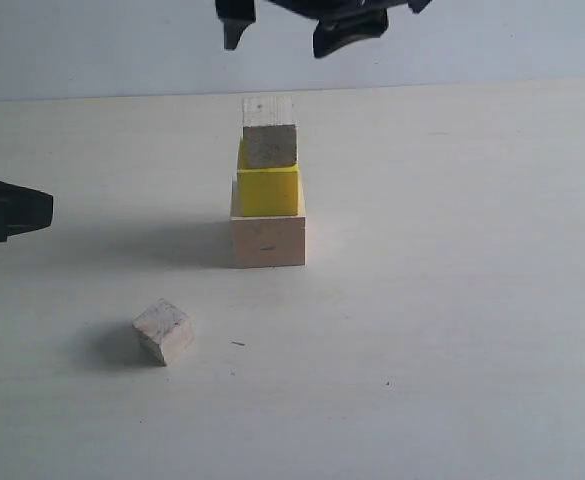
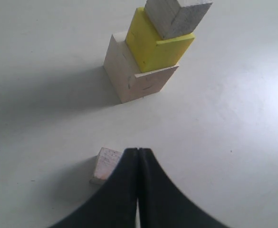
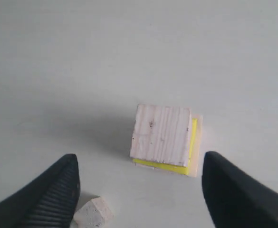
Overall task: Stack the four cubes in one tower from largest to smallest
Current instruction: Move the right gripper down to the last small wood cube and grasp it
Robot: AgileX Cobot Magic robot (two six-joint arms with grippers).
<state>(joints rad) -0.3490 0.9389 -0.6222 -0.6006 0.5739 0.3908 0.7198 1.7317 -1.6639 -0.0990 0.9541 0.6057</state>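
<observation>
A tower stands mid-table: a large pale wood cube (image 1: 268, 240) at the bottom, a yellow cube (image 1: 269, 190) on it, and a smaller plain wood cube (image 1: 269, 130) on top. The smallest, greyish cube (image 1: 164, 331) lies alone on the table, nearer the front left. My right gripper (image 1: 277, 35) hangs open above the tower with nothing between its fingers; in the right wrist view it (image 3: 139, 164) looks down on the top cube (image 3: 161, 137). My left gripper (image 2: 138, 151) is shut and empty, well above the table; only its dark tip (image 1: 12, 215) shows at the exterior view's left edge.
The white tabletop (image 1: 452, 330) stretches around the tower. A pale wall (image 1: 92, 45) runs behind the table's far edge.
</observation>
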